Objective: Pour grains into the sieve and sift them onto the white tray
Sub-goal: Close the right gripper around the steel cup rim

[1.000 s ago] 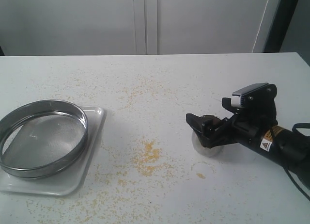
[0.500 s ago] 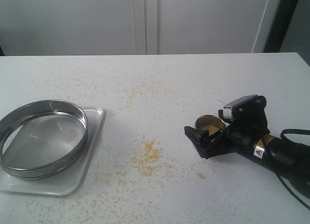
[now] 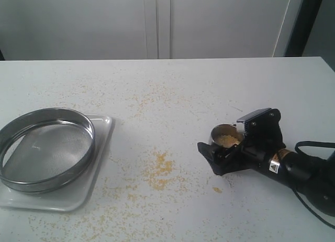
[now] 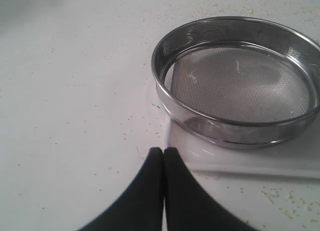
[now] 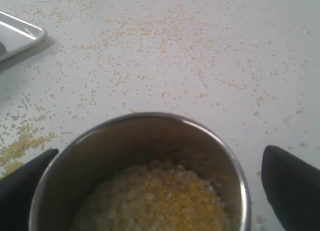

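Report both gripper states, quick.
Left gripper: closed, empty.
Right gripper: open, straddling the small round steel cup of yellowish grains, not clamped on it.

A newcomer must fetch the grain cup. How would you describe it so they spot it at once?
On the white table, look right, away from the sieve on its white tray. Between the right gripper's open fingers stands a small steel cup, the only container holding yellowish grains.
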Robot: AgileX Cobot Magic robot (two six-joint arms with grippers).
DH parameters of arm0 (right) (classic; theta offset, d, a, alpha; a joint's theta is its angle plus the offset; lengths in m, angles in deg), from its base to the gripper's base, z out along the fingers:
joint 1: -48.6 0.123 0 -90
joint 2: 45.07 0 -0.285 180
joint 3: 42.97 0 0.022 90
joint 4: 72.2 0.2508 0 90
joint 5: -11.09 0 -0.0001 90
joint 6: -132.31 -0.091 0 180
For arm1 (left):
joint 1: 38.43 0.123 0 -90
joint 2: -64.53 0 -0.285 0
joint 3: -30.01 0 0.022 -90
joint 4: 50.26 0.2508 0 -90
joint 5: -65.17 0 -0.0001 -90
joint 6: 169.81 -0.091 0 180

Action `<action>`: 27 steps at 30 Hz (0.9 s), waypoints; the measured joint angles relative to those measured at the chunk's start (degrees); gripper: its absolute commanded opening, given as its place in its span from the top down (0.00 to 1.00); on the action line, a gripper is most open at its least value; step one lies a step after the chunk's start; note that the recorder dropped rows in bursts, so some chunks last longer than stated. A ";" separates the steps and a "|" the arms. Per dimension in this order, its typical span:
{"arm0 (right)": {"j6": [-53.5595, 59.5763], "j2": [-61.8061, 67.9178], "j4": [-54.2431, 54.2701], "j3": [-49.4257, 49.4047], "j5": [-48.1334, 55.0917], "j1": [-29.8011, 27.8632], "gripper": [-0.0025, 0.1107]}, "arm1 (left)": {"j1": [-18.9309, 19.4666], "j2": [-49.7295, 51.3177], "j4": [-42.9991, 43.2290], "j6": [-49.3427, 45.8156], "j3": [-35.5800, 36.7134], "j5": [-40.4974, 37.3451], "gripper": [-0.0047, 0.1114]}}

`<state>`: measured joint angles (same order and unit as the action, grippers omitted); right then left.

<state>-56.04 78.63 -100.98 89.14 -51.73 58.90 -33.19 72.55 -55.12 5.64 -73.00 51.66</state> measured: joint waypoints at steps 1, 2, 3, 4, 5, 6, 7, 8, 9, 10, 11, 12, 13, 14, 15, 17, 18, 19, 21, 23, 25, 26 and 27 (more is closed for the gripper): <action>0.27 0.03 0.00 0.00 0.00 0.00 0.09 | 0.00 0.00 0.00 0.00 0.00 0.00 0.96; 0.48 0.11 0.00 0.00 0.00 0.00 0.09 | 0.00 0.00 0.00 0.00 0.00 0.00 0.96; 0.87 0.24 0.00 0.00 0.00 0.00 0.09 | 0.00 0.00 0.00 0.00 0.00 0.00 0.96; 1.01 0.24 0.00 0.00 0.00 0.00 0.09 | 0.00 0.00 0.00 0.00 0.00 0.00 0.96; 1.21 0.33 0.00 0.00 -0.10 0.00 0.09 | 0.00 0.00 0.00 0.00 0.00 0.00 0.96; 1.35 0.46 0.00 0.00 -0.10 0.00 0.09 | 0.00 0.00 0.00 0.00 0.00 0.00 0.96; 1.51 0.88 0.00 0.10 -0.16 0.00 0.09 | 0.00 0.00 0.00 0.00 0.00 0.00 0.96; 1.62 1.70 0.00 0.40 -0.26 0.00 0.09 | 0.00 0.00 0.00 0.00 0.00 0.00 0.96; 1.61 2.13 0.00 0.57 -0.41 0.00 0.09 | 0.00 0.00 0.00 0.00 0.00 0.00 0.96; 1.70 2.69 0.00 0.53 -0.99 0.00 0.10 | 0.00 0.00 0.00 0.00 0.00 0.00 0.96; 1.70 3.14 0.00 0.53 -1.47 0.00 0.12 | 0.00 0.00 0.00 0.00 0.00 0.00 0.96; 1.70 3.36 0.00 0.53 -2.18 0.00 0.15 | 0.00 0.00 0.00 0.00 0.00 0.00 0.96; 1.73 3.36 0.00 0.53 -2.43 0.00 0.21 | 0.00 0.00 0.00 0.00 0.00 0.00 0.96; 1.85 3.36 0.00 0.53 -2.56 0.00 0.28 | 0.00 0.00 0.00 0.00 0.00 0.00 0.96; 1.85 3.36 0.00 0.53 -2.68 0.00 0.42 | 0.00 0.00 0.00 0.00 0.00 0.00 0.96; 1.85 3.36 0.00 0.53 -2.80 0.00 0.66 | 0.00 0.00 0.00 0.00 0.00 0.00 0.96; 1.96 3.36 0.11 0.53 -2.80 0.00 0.88 | 0.00 0.00 0.00 0.00 0.00 0.00 0.96; 1.96 3.36 0.11 0.53 -2.80 0.00 0.97 | 0.00 0.00 0.00 0.00 0.00 0.00 0.96; 1.96 3.36 0.11 0.53 -2.42 0.00 0.98 | 0.00 0.00 0.00 0.00 0.00 0.00 0.96; 1.96 3.36 0.11 0.63 -2.29 0.00 0.98 | 0.00 0.00 0.00 -0.08 0.00 0.00 0.96; 1.96 3.36 0.11 0.61 -2.29 0.00 0.98 | 0.00 0.00 0.00 -0.08 0.00 0.00 0.96; 1.96 3.36 0.11 0.61 -2.29 0.00 0.98 | 0.00 0.00 0.00 -0.08 0.00 0.00 0.96; 1.96 3.36 0.11 0.61 -2.29 0.00 0.98 | 0.00 0.00 0.00 -0.08 0.00 0.00 0.96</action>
<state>-54.08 81.99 -100.87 89.75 -54.02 58.90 -33.19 72.55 -55.12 5.56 -73.00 51.66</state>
